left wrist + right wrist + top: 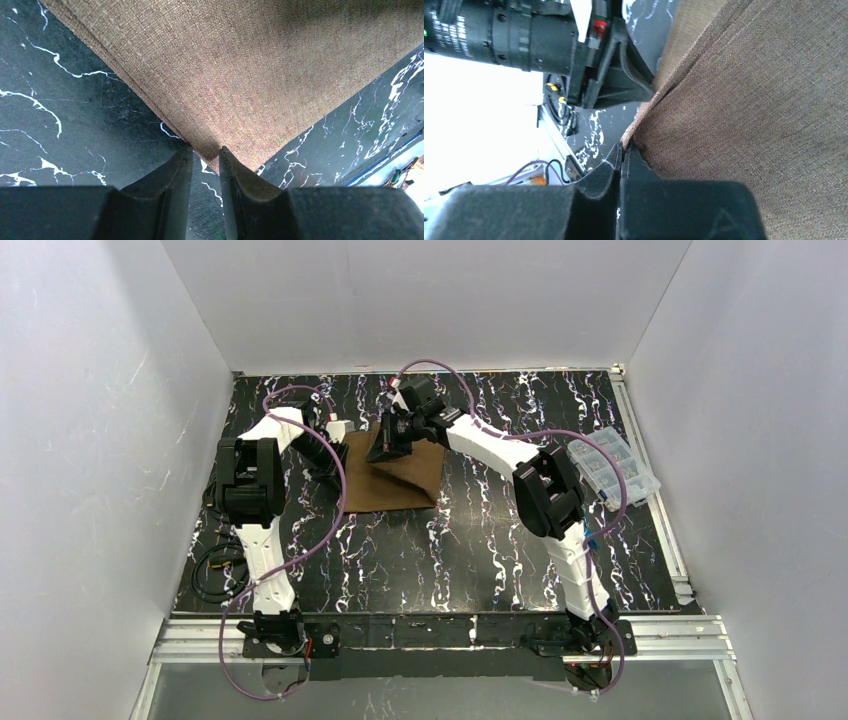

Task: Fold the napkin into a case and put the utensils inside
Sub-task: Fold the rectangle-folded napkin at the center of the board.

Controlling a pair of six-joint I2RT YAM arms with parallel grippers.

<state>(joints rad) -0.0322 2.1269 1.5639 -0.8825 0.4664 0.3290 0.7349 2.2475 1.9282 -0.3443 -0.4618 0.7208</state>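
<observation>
The 2 black fingers (167, 185) of my left claw (205, 152) fill the bottom of the left wrist view. They stand almost together, with only a narrow slit between them. A corner of the brown napkin (260, 70) goes in between their tips, but this claw is slightly open, not clamped on that corner. From there the woven cloth spreads up and away over the black desk (65, 125), which has white marble veins. Along the left edge of the cloth I see more than 1 layer.

My right claw (623, 150) is pressed together on an edge of the same napkin. In the right wrist view the cloth hangs from this grip as a big brown sheet on the right side. Behind it my left claw touches the cloth edge higher up.

From above, the napkin is in the far middle part of the desk, between my 2 arms. Its near part lies flat. Its far right part is raised off the desk, up at my right claw. A clear plastic box (612, 468) sits well apart, near the right edge of the desk. I cannot make out the utensils.
</observation>
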